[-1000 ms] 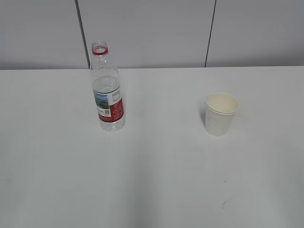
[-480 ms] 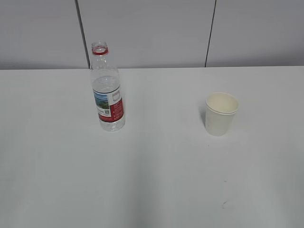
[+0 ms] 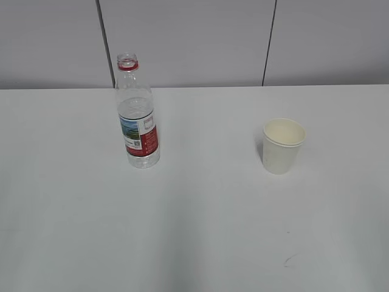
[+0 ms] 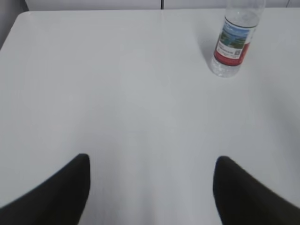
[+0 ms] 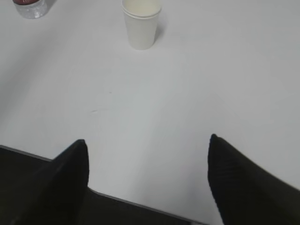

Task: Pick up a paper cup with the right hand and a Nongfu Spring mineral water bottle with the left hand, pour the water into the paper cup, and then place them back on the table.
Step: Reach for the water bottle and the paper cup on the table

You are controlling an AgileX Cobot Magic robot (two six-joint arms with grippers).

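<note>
Exterior view: uncapped, part-filled bottle (image 3: pixel 138 125) and paper cup (image 3: pixel 282 145) stand apart; both arms' jaws spread, empty.

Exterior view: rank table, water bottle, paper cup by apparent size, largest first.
1. table, fills most of the frame
2. Nongfu Spring water bottle, standing upright, cap off
3. paper cup, roughly half the bottle's height
</note>
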